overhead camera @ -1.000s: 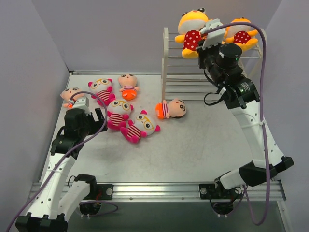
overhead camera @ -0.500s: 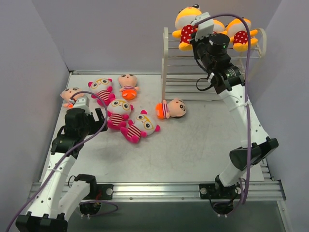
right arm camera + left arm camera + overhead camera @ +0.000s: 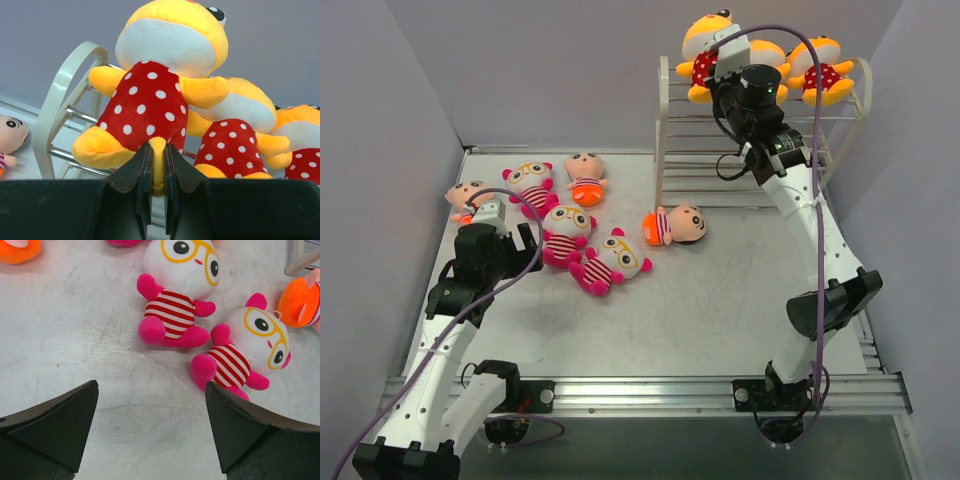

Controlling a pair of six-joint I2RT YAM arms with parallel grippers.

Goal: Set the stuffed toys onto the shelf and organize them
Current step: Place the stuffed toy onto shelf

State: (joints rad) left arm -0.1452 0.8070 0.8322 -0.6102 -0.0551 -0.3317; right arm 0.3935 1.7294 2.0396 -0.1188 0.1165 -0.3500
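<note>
Pinching with the right gripper, fingers nearly together, a yellow nub at the bottom of a dotted doll. Held upright just above the top tier of the shelf, head up, belly toward the wrist, crowded by two more dotted dolls alongside. Spread wide at the left gripper, above two striped dolls lying on the table.

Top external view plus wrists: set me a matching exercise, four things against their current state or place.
Things:
1. shelf
2. left gripper
3. right gripper
4. lone peach-faced doll

States or places:
A. lying on the table
B. open, holding nothing
C. shut on a polka-dot doll
D. white, standing at the far right

Pairs: 1-D, 2-B, 3-C, 4-A
</note>
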